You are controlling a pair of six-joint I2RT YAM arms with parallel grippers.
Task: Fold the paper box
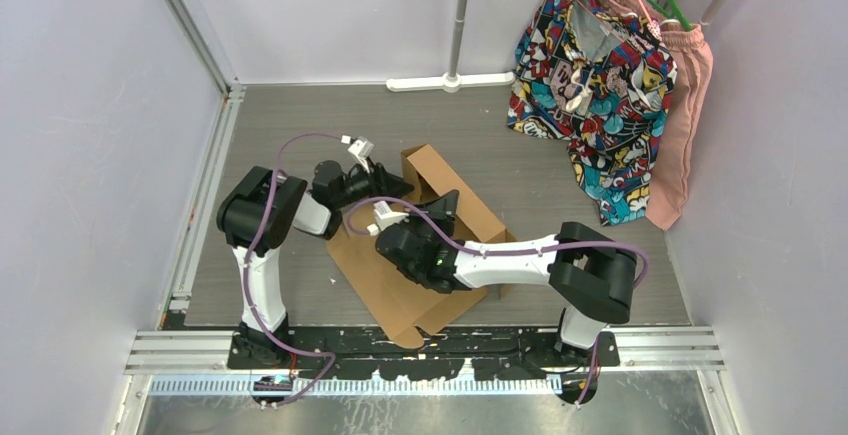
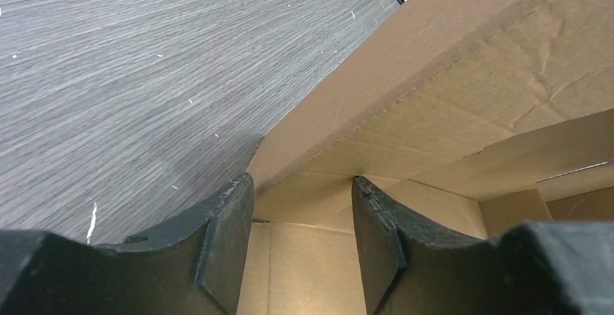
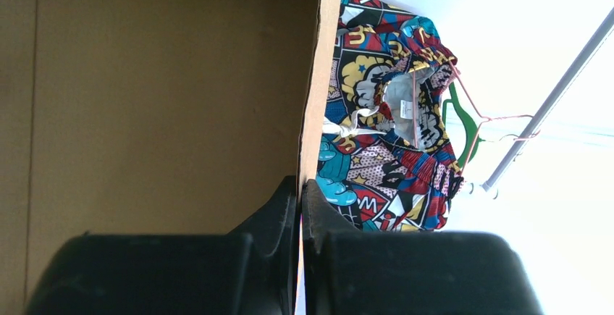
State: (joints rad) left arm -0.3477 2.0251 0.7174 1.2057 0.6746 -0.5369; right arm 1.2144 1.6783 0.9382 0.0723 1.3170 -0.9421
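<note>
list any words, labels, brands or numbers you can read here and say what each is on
No text can be read with confidence.
paper box: plain brown, no print.
comic-print shirt: cartoon lettering, broken up by folds, too blurred to read.
white neck tag inside the shirt: too small to read.

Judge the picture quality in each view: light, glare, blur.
Top external: even light, sharp, with soft shadows under the arms on the paper box. Left wrist: cardboard well lit, left gripper near-black with little detail. Right wrist: background behind the hanging shirt blown out white, box panel dim.
</note>
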